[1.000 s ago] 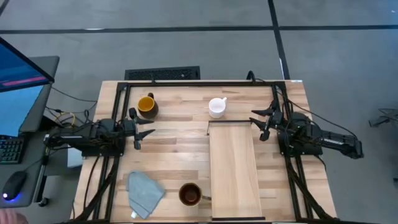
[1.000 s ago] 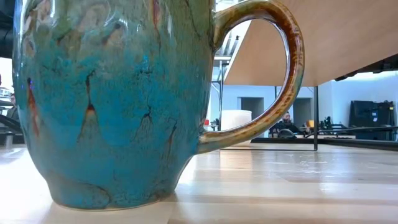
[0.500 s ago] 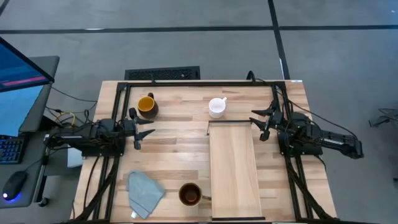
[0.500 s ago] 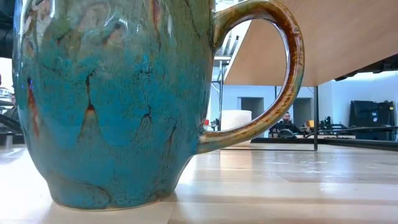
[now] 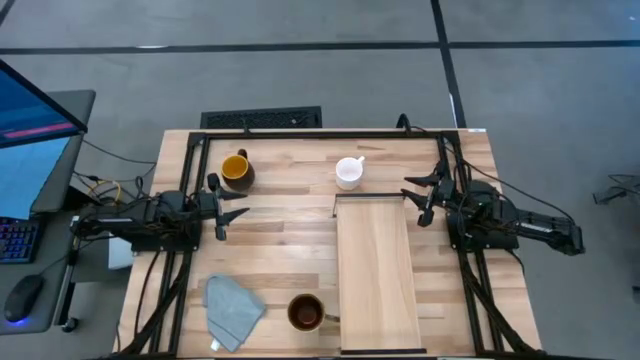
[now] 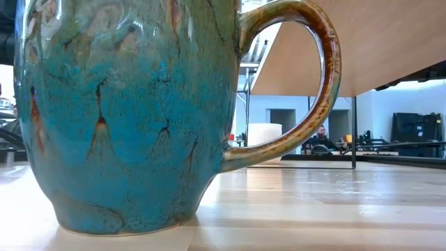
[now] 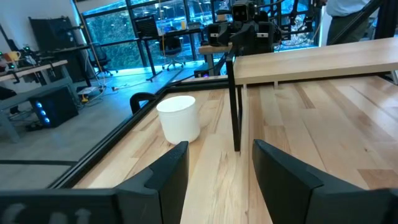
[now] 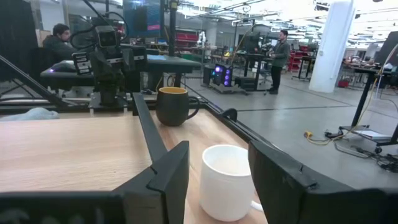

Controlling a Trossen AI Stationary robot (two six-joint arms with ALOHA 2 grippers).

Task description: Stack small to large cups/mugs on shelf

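While both tools (image 5: 222, 211) (image 5: 424, 197) hang open and empty at the counter's (image 5: 270, 230) sides, the smooth pale shelf (image 5: 377, 270) stands bare; white mug (image 5: 349, 172) behind it, yellow-lined mug (image 5: 236, 170) far left, glossy, blue-green mug (image 5: 306, 312) near front.

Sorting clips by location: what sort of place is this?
Likely a robotics lab or open workshop: a butcher-block table carrying two arms, a computer monitor beside it, and workbenches with equipment and people across a concrete floor.

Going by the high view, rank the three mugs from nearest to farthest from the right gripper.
From the right gripper, open at the table's right side:
1. White mug, just off the shelf's far end.
2. Blue-green mug, near edge, left of the shelf.
3. Yellow-lined mug, far left.
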